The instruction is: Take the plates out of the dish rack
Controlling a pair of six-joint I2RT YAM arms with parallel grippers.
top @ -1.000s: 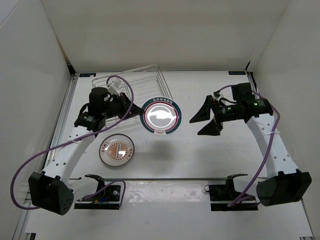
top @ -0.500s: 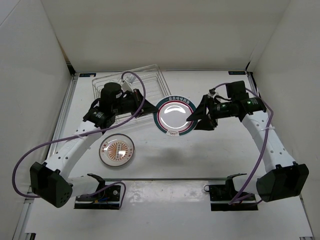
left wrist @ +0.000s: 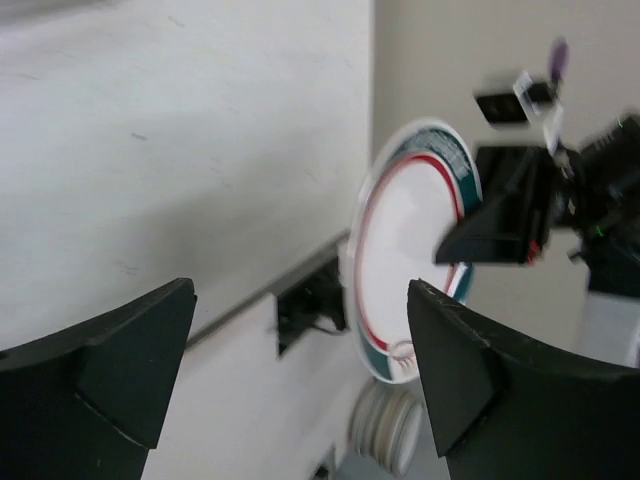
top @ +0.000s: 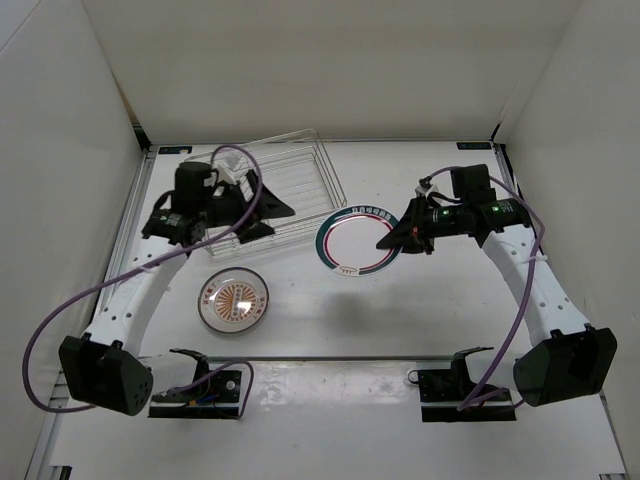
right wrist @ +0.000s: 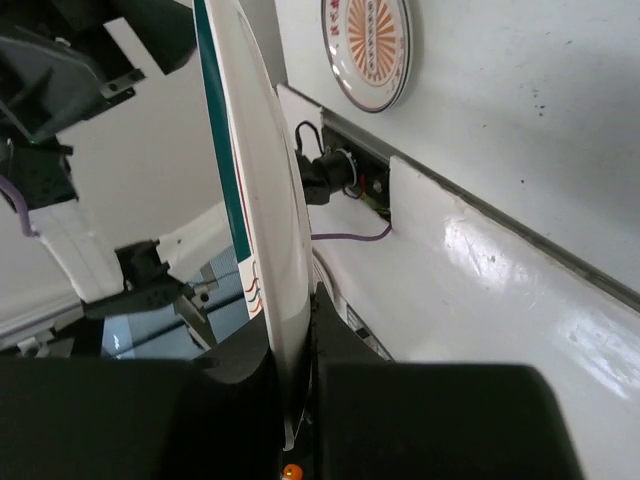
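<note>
The round white plate with a dark teal rim band is gripped at its edge by the right gripper, just beside the silver wire dish rack. The left gripper is spread open, empty. A white plate with an orange sunburst centre is already laid on the white table. No plate is seen in the rack, so probably only this setting-down is left.

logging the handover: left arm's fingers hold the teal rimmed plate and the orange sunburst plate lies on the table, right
No: the right arm's fingers hold the teal-rimmed plate, as the top external view shows; the left arm's fingers are open. The rest stands.
</note>
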